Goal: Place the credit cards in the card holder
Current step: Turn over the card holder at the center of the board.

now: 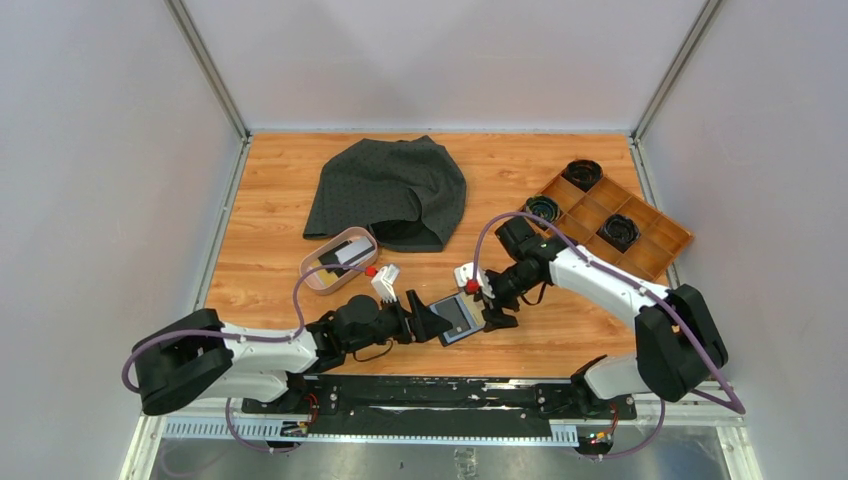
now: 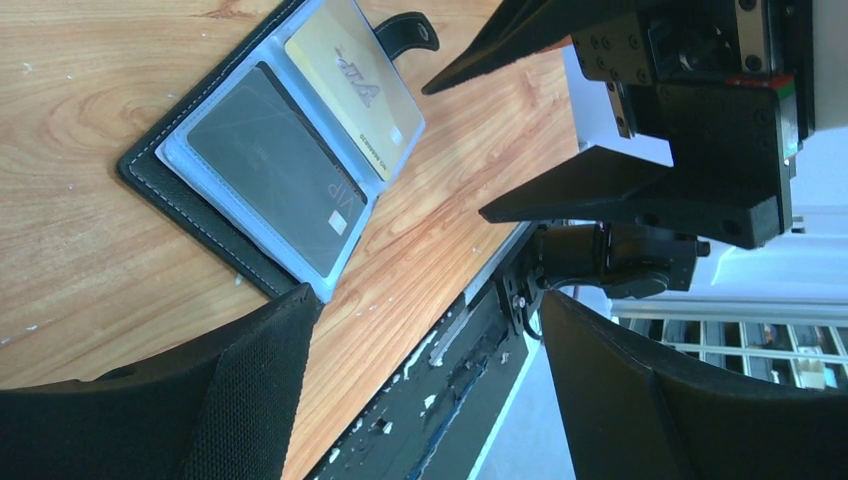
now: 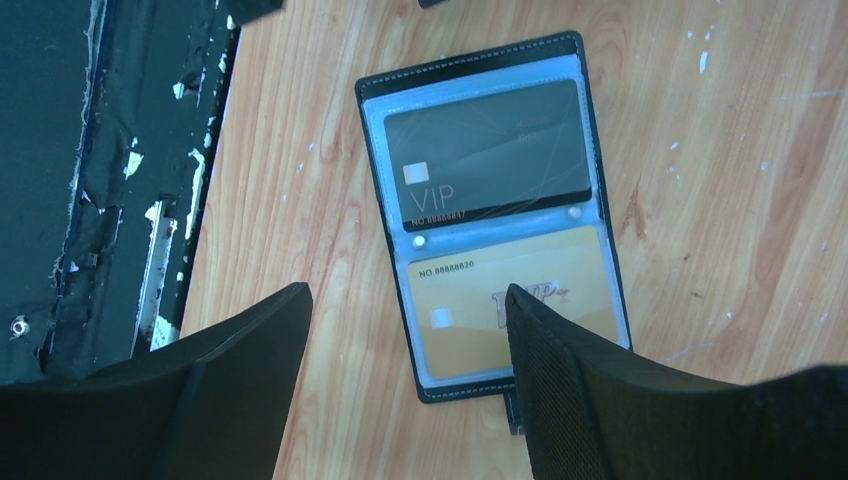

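My left pincer (image 2: 428, 300) and right pincer (image 3: 405, 292) hang open and empty either side of the card holder (image 3: 495, 215), spread flat so its pockets face up; a dark VIP card (image 3: 485, 150) and a gold card (image 3: 510, 300) sit inside.

Black card holder (image 2: 190, 203), dark grey card (image 3: 485, 150), gold card (image 3: 465, 300)
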Robot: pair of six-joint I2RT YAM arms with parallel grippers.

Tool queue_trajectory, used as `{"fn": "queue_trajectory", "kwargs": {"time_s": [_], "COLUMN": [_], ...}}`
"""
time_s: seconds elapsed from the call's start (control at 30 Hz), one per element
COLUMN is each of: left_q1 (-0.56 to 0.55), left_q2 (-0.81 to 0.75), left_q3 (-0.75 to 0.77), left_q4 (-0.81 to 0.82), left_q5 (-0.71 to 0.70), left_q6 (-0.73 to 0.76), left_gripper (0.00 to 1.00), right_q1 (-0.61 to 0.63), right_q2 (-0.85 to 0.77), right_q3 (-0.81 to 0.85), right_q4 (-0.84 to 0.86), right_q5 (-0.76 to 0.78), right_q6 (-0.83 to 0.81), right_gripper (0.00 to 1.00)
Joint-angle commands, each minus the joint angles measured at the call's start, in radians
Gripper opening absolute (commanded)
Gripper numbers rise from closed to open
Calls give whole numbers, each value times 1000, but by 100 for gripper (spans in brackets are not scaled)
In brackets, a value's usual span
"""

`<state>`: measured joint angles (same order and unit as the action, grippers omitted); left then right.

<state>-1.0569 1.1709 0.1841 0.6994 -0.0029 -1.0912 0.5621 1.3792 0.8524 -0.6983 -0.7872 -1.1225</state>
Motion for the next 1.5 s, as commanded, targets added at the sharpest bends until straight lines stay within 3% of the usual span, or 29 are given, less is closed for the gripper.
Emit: {"fn": "queue_trajectory", "kwargs": {"time_s": [0.0,0.37,0.7,0.9,1.27,1.47], "left_q1": [-8,-9,-9,-9,-12,-14], "left_q2": [46,276,531,614,555,643], "left_q3": [-11,-18,-20,-40,-48,-36], "left_q4": [78,272,589,648,546,641], "left_q5": [-46,-67,-50,-66,-88,-83], "left_q6": [-36,-128,-200,-252,-257,-280], "left_gripper": [83,60,46,46,52,51], "right_q1": [39,76,79,85,94,94], "right_q2": [-24,-21,20,36,44,44], "right_q3": [-34,-76,-70,-66,-62,-61], "right_q4": [43,173,201,203,206,206], "right_q5": [-41,25,38,50,69,69], "right_q6": [19,83,119,127,141,143], "right_gripper": [74,68,58,56,56,56]}}
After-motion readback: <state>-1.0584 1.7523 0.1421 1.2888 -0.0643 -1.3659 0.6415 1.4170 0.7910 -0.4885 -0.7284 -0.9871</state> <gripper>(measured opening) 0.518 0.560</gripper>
